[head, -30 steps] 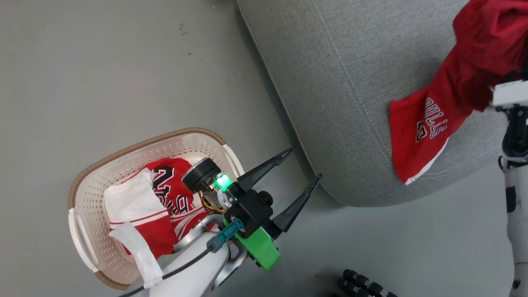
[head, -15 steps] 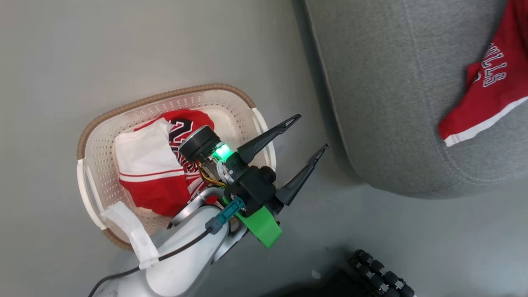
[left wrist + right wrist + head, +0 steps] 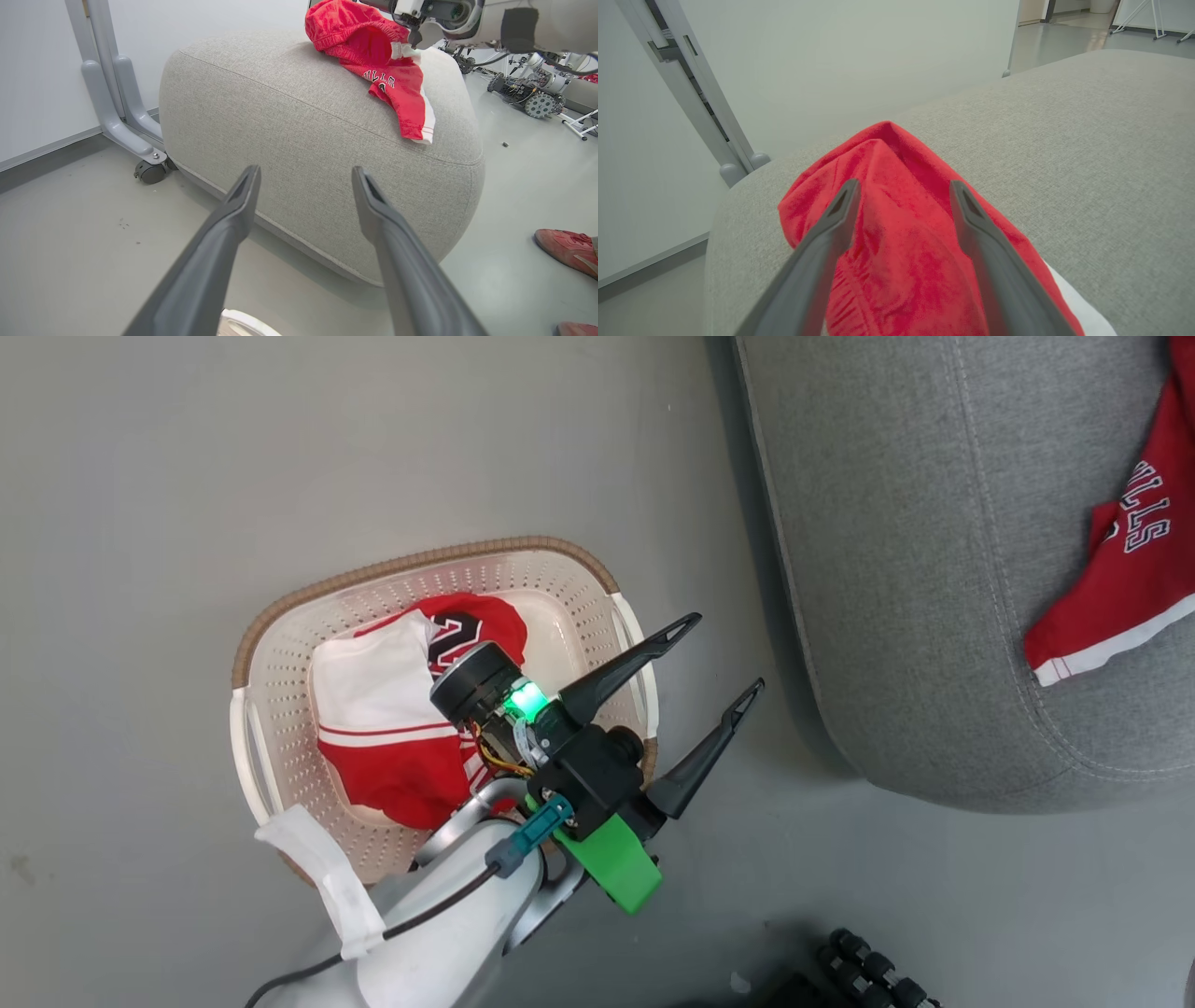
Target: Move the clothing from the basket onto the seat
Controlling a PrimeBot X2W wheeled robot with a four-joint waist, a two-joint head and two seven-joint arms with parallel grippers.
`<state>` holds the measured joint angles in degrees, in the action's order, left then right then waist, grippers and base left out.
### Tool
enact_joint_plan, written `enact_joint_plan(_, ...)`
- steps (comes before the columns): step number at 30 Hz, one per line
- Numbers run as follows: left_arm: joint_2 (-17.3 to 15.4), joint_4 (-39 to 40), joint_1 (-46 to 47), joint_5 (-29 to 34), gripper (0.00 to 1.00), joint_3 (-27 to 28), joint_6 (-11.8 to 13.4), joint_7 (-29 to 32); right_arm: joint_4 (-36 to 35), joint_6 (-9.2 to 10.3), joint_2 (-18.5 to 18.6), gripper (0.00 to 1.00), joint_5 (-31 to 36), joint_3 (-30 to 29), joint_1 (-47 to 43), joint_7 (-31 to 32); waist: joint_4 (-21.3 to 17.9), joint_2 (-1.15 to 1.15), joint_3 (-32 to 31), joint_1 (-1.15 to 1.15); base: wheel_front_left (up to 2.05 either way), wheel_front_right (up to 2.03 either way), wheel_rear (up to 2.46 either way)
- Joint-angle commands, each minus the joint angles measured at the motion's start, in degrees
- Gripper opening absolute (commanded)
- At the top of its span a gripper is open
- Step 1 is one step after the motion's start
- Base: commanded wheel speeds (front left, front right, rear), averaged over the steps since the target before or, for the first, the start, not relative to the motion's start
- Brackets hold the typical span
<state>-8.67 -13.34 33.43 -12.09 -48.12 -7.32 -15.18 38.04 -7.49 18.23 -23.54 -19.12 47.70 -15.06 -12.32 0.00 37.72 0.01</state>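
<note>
Your left gripper (image 3: 726, 650) hangs wide open and empty just past the basket (image 3: 245, 653), one red garment (image 3: 392, 775) inside. Farther off, your right gripper (image 3: 903, 183), jaws wide, sits over the lettered garment (image 3: 1120, 588) lying on the seat (image 3: 915, 569).

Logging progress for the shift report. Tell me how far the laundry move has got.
Done: one red garment lettered LLS lies on the seat.
In hand: nothing is gripped. The right gripper is open over that garment, and the left gripper hangs open by the basket.
Left: the second red and white garment lies in the basket and has to go to the seat. Roughly halfway.
</note>
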Motion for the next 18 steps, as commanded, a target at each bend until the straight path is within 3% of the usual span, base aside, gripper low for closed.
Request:
enact_joint_plan(1,0.31,-0.09,-1.33,-0.28,1.00,0.65,-0.25,0.04,-1.91,0.00,-1.01,1.00,0.82,0.47,-3.21,-0.18,0.77,0.00,-4.70,-0.01,0.00,0.00,0.00)
enact_joint_plan(7,2.25,-0.80,-5.88,-0.66,1.00,4.08,0.46,0.05,-12.20,0.00,-4.86,1.00,0.29,6.64,-15.34,-0.17,2.06,0.00,-11.82,-0.01,0.00,0.00,0.00)
enact_joint_plan(11,3.89,-0.65,-10.18,-1.18,1.00,8.93,4.39,0.04,-18.45,0.00,-6.69,1.00,0.61,11.46,-22.07,-0.18,3.02,0.00,-16.45,-0.01,0.00,0.00,0.00)
enact_joint_plan(18,5.47,2.24,-18.00,-4.09,1.00,17.91,9.12,0.05,-25.47,0.00,-8.49,1.00,1.43,17.95,-31.28,-0.17,5.56,0.00,-24.58,-0.01,0.00,0.00,0.00)
